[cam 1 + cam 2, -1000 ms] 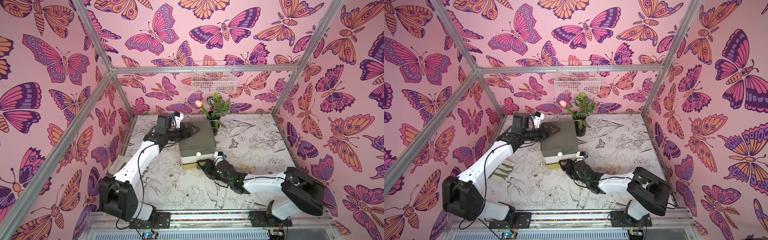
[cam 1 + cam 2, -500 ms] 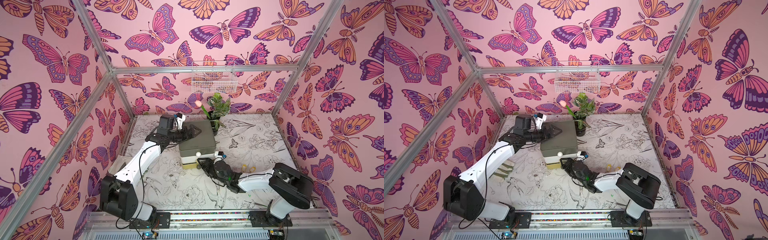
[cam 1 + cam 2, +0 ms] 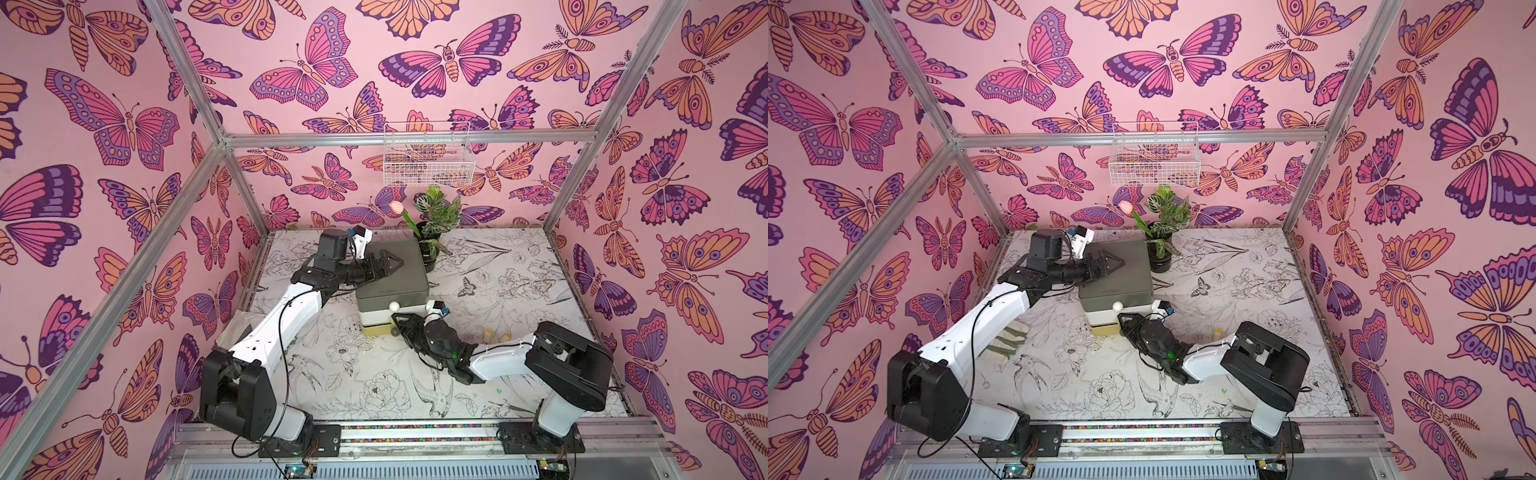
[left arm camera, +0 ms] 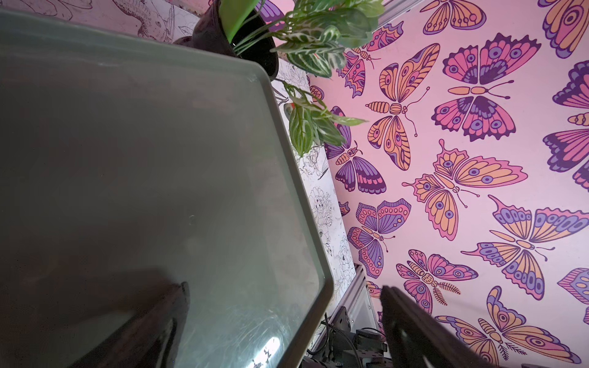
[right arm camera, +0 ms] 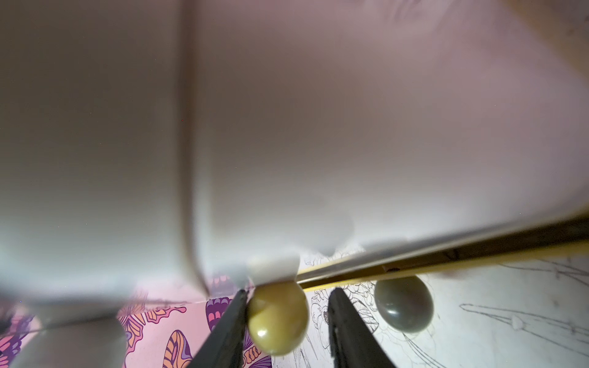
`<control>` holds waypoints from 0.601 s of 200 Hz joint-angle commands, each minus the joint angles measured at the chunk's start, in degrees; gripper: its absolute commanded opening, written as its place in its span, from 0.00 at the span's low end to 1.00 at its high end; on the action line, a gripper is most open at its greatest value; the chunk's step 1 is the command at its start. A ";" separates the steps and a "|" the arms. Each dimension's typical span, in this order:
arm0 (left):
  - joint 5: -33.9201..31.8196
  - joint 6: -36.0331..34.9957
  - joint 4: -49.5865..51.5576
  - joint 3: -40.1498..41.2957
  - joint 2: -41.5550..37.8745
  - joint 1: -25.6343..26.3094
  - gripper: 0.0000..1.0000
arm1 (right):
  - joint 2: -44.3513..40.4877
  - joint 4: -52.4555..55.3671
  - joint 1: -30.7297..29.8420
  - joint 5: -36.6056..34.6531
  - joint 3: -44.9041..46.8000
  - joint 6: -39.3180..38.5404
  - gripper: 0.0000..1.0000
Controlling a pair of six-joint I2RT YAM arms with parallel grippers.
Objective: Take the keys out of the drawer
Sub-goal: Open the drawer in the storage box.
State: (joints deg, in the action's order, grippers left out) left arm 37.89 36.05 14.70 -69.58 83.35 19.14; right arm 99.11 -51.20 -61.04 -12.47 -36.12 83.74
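A small drawer cabinet point(image 3: 392, 270) with a grey-green top stands mid-table; a white drawer and a yellow bottom drawer point(image 3: 376, 329) sit under it. My right gripper point(image 3: 401, 328) point(image 5: 288, 291) is low at the cabinet's front. Its jaws straddle an olive-yellow knob point(image 5: 277, 318): one finger touches it and a gap shows at the other. My left gripper point(image 3: 395, 262) point(image 4: 283, 318) hangs wide open over the cabinet top, holding nothing. Keys inside the drawer are hidden. Two small yellow tags point(image 3: 496, 335), which look like keys, lie on the table by the right arm.
A potted plant with a pink tulip point(image 3: 432, 232) stands right behind the cabinet. A white wire basket point(image 3: 428, 162) hangs on the back wall. A white knob point(image 3: 394, 306) juts from the cabinet front, and a grey knob point(image 5: 403, 304) sits beside my right jaws. A folded cloth point(image 3: 1009, 345) lies under the left arm.
My right arm has pushed in toward the cabinet front and its jaws have narrowed round the yellow knob. The left gripper has shifted a little farther over the cabinet top.
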 commanded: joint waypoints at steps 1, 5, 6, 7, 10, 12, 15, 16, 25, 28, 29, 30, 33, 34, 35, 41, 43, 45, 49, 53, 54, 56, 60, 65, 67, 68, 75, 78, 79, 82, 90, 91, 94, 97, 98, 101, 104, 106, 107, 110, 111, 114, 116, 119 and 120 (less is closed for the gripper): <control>0.70 -1.14 3.05 2.60 1.46 0.11 1.00 | 2.63 -1.15 0.39 2.08 -2.58 -1.45 0.40; 0.70 -1.17 3.04 2.78 1.39 0.11 1.00 | 2.85 -1.55 0.39 1.99 -2.62 -1.25 0.39; 0.74 -1.17 3.05 2.83 1.38 0.11 1.00 | 2.94 -1.68 0.39 1.91 -2.59 -1.19 0.39; 0.76 -1.16 3.01 2.89 1.38 0.11 1.00 | 2.98 -1.74 0.39 1.87 -2.57 -1.11 0.38; 0.85 -1.24 2.97 2.95 1.30 0.16 1.00 | 3.08 -2.00 0.41 1.84 -2.60 -0.98 0.37; 0.82 -1.20 3.03 2.98 1.29 0.12 1.00 | 3.14 -2.16 0.40 1.79 -2.63 -0.85 0.36; 0.80 -1.31 3.01 3.08 1.33 0.11 1.00 | 3.32 -2.29 0.39 1.75 -2.72 -0.72 0.34; 0.79 -1.32 3.03 3.11 1.35 0.11 1.00 | 3.39 -2.35 0.39 1.79 -2.72 -0.66 0.34; 0.91 -1.38 3.00 3.32 1.35 0.03 1.00 | 3.72 -3.04 0.39 1.62 -2.72 -0.57 0.33; 0.90 -1.40 2.97 3.39 1.30 0.03 1.00 | 3.70 -3.18 0.39 1.59 -2.77 -0.60 0.33; 0.93 -1.41 2.97 3.44 1.29 0.02 1.00 | 3.71 -3.24 0.39 1.58 -2.79 -0.60 0.33; 0.94 -1.37 2.97 3.46 1.29 0.02 1.00 | 3.72 -3.31 0.39 1.62 -2.76 -0.64 0.33; 0.96 -1.41 2.99 3.48 1.28 0.02 1.00 | 3.76 -3.37 0.39 1.47 -2.80 -0.62 0.33; 0.96 -1.42 2.98 3.53 1.28 0.02 1.00 | 3.79 -3.33 0.39 1.48 -2.81 -0.61 0.33; 0.96 -1.42 2.97 3.60 1.28 0.02 1.00 | 3.75 -3.36 0.39 1.48 -2.77 -0.60 0.33; 1.04 -1.47 2.98 3.71 1.17 -0.06 1.00 | 3.73 -3.33 0.43 1.32 -2.82 -0.65 0.33; 1.05 -1.50 2.99 3.74 1.19 -0.06 1.00 | 3.79 -3.26 0.40 1.31 -2.82 -0.72 0.33; 1.18 -1.49 3.02 3.79 1.20 -0.06 1.00 | 3.78 -3.22 0.39 1.26 -2.84 -0.76 0.32; 1.20 -1.46 2.98 3.86 1.11 -0.15 1.00 | 3.81 -3.27 0.44 1.18 -2.82 -0.85 0.32; 1.22 -1.50 3.02 3.92 1.09 -0.14 1.00 | 3.80 -3.24 0.41 1.06 -2.80 -0.94 0.32; 1.22 -1.50 3.04 3.97 1.10 -0.19 1.00 | 3.76 -3.31 0.40 1.01 -2.76 -0.95 0.32; 1.29 -1.44 2.99 4.00 1.11 -0.18 1.00 | 3.80 -3.30 0.39 0.99 -2.76 -0.99 0.32; 1.31 -1.51 3.03 4.03 1.11 -0.27 1.00 | 3.85 -3.37 0.44 0.80 -2.75 -0.95 0.32; 1.31 -1.54 2.99 4.09 0.97 -0.28 1.00 | 3.94 -3.49 0.40 0.74 -2.78 -0.95 0.31; 1.35 -1.59 2.99 4.10 0.97 -0.32 1.00 | 4.02 -3.65 0.44 0.64 -2.81 -0.95 0.31; 1.38 -1.59 3.02 4.15 0.99 -0.32 1.00 | 4.05 -3.65 0.41 0.62 -2.81 -0.91 0.30; 1.40 -1.56 3.03 4.19 0.99 -0.41 1.00 | 4.08 -4.06 0.41 0.77 -2.70 -0.83 0.30; 1.40 -1.57 3.00 4.19 1.02 -0.41 1.00 | 4.15 -4.24 0.43 0.89 -2.73 -0.78 0.29; 1.40 -1.54 3.03 4.24 1.02 -0.41 0.99 | 4.16 -4.30 0.41 0.92 -2.73 -0.82 0.29; 1.40 -1.59 3.04 4.32 0.98 -0.48 1.00 | 4.16 -4.33 0.46 1.07 -2.60 -0.74 0.29; 1.40 -1.53 3.02 4.30 1.00 -0.50 1.00 | 3.93 -4.20 0.31 1.51 -2.51 -0.71 0.28; 1.44 -1.52 3.00 4.33 1.01 -0.50 1.00 | 3.87 -4.10 0.31 1.58 -2.49 -0.70 0.28; 1.48 -1.56 3.03 4.41 0.96 -0.57 1.00 | 3.70 -3.88 0.28 1.69 -2.42 -0.81 0.28; 1.49 -1.55 3.01 4.42 1.07 -0.59 1.00 | 3.47 -3.65 0.23 1.74 -2.25 -0.79 0.28; 1.49 -1.53 2.99 4.44 1.09 -0.59 1.00 | 3.37 -3.56 0.22 1.74 -2.18 -0.78 0.28; 1.49 -1.60 3.04 4.45 1.04 -0.55 1.00 | 3.03 -3.33 0.26 1.81 -2.03 -0.82 0.28; 1.53 -1.60 2.98 4.45 1.10 -0.59 1.00 | 2.68 -3.13 0.18 1.85 -1.90 -0.92 0.28; 1.56 -1.67 3.04 4.45 1.11 -0.59 1.00 | 2.49 -2.92 0.14 1.84 -1.69 -1.01 0.28; 1.57 -1.68 3.05 4.45 1.15 -0.55 1.00 | 2.36 -2.76 0.13 1.84 -1.68 -1.03 0.28; 1.57 -1.75 3.01 4.52 1.19 -0.59 1.00 | 1.96 -2.40 0.02 1.85 -1.48 -1.15 0.28; 1.53 -1.76 3.08 4.53 1.20 -0.54 1.00 | 1.83 -2.23 0.03 1.84 -1.36 -1.18 0.29; 1.49 -1.80 3.02 4.62 1.16 -0.56 1.00 | 1.43 -1.91 -0.01 1.86 -1.16 -1.30 0.28; 1.55 -1.82 3.11 4.63 1.19 -0.52 1.00 | 1.15 -1.76 -0.04 1.84 -0.93 -1.35 0.29; 1.42 -1.78 3.13 4.68 1.20 -0.60 1.00 | 0.69 -1.47 -0.11 1.84 -0.74 -1.53 0.28; 1.41 -1.82 3.09 4.70 1.20 -0.64 1.00 | 0.49 -1.42 -0.12 1.83 -0.68 -1.55 0.28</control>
State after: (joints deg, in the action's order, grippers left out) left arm 39.53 34.89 11.90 -67.99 83.24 18.76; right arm 100.99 -55.61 -61.10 -12.71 -36.18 84.18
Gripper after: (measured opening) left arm 0.995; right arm 0.323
